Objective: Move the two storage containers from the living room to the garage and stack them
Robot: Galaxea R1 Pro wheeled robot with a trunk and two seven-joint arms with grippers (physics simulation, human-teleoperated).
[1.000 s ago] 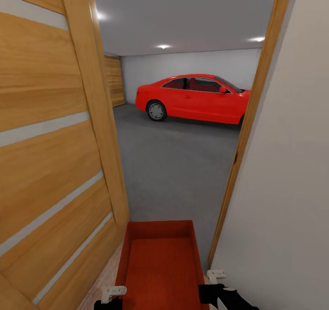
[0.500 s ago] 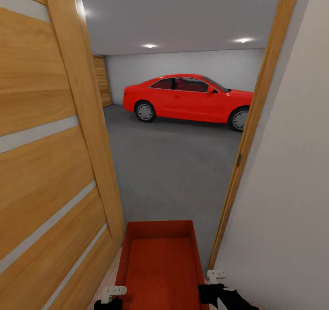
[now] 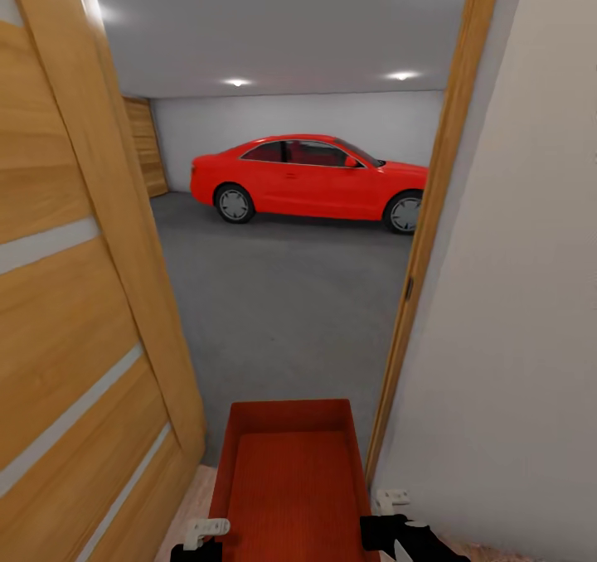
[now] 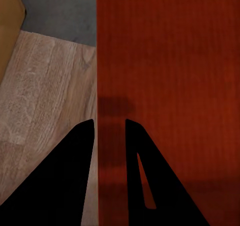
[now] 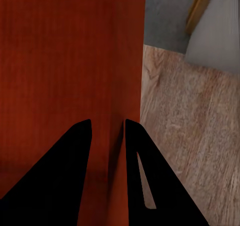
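Observation:
One orange-red open-top storage container (image 3: 290, 479) is carried low in front of me, its ribbed bottom facing up at the head view. My left gripper (image 3: 203, 533) is shut on its left wall, and the left wrist view shows the fingers (image 4: 82, 151) astride that wall (image 4: 98, 61). My right gripper (image 3: 385, 516) is shut on the right wall, with its fingers (image 5: 82, 151) straddling the wall (image 5: 135, 61). Ahead through the doorway lies the garage with its dark grey concrete floor (image 3: 282, 297).
An open wooden door (image 3: 75, 297) stands close on the left. The wooden door frame (image 3: 423, 239) and a pale wall (image 3: 514, 297) are close on the right. A red car (image 3: 307, 176) is parked at the garage's far side. Light wood planks (image 4: 50, 86) lie under the container.
The whole view has shifted: I have moved closer to the doorway, and more of the garage and car shows. The container and both grippers keep their place in the picture.

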